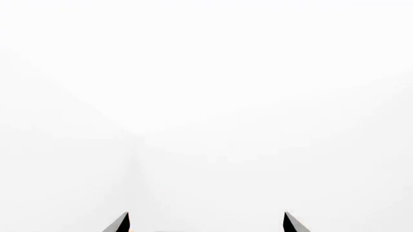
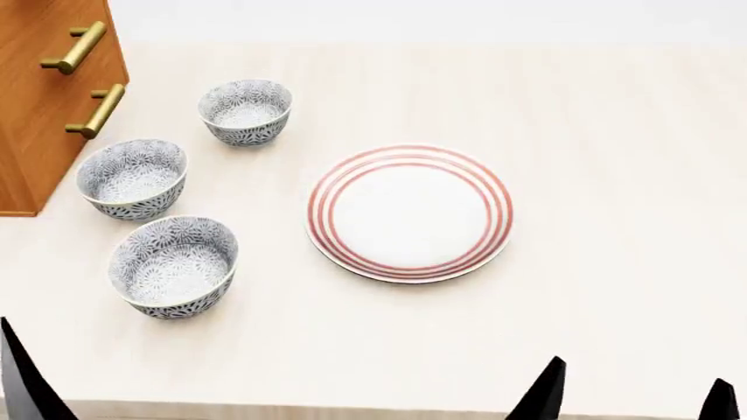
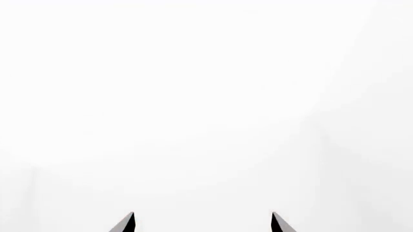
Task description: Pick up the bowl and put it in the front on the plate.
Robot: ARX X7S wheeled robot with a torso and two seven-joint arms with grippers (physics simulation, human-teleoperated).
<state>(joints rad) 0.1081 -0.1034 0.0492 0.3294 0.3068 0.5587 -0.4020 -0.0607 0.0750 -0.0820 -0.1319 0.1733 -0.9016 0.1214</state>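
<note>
Three look-alike grey-blue floral bowls stand in a column at the left of the table in the head view: the nearest bowl point(image 2: 173, 265), a middle one point(image 2: 132, 178) and a far one point(image 2: 245, 111). The plate point(image 2: 408, 213), white with red rings, lies bare at the centre. My right gripper point(image 2: 631, 398) is open at the near edge, right of the plate. Only one left finger point(image 2: 21, 376) shows at the near left corner. The left gripper point(image 1: 206, 221) and right gripper point(image 3: 202, 221) both show tips wide apart against blank white, holding nothing.
A wooden cabinet point(image 2: 47, 96) with two brass handles point(image 2: 96, 110) stands at the far left, close behind the middle bowl. The light wooden table point(image 2: 607, 131) runs to a white wall at the back; its front edge point(image 2: 350, 409) is just ahead of my grippers.
</note>
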